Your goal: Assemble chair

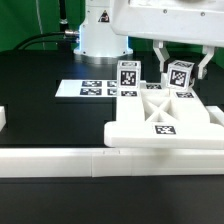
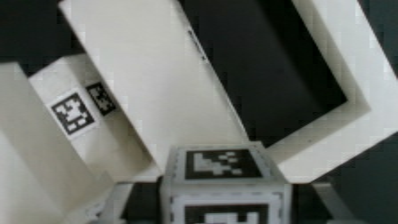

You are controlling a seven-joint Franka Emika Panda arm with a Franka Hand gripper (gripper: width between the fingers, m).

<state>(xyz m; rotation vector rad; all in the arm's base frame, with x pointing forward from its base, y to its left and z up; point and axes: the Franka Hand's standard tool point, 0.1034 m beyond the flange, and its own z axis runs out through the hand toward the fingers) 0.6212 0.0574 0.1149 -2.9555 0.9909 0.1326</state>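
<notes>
My gripper (image 1: 182, 68) comes down from the exterior view's upper right and is shut on a white tagged chair block (image 1: 180, 76), one finger on each side of it. The block hangs just above the back edge of the flat white chair panel (image 1: 150, 128), which has open cross-braced cut-outs and a tag on its front. A second tagged white chair block (image 1: 128, 74) stands upright to the exterior view's left of the held one. In the wrist view the held block (image 2: 217, 166) fills the space between the fingers, above long white chair parts (image 2: 151, 90).
The marker board (image 1: 92, 89) lies flat behind the chair parts, in front of the robot base (image 1: 100, 35). A long low white border wall (image 1: 90, 160) runs along the front. A small white piece (image 1: 3, 118) sits at the exterior view's left edge.
</notes>
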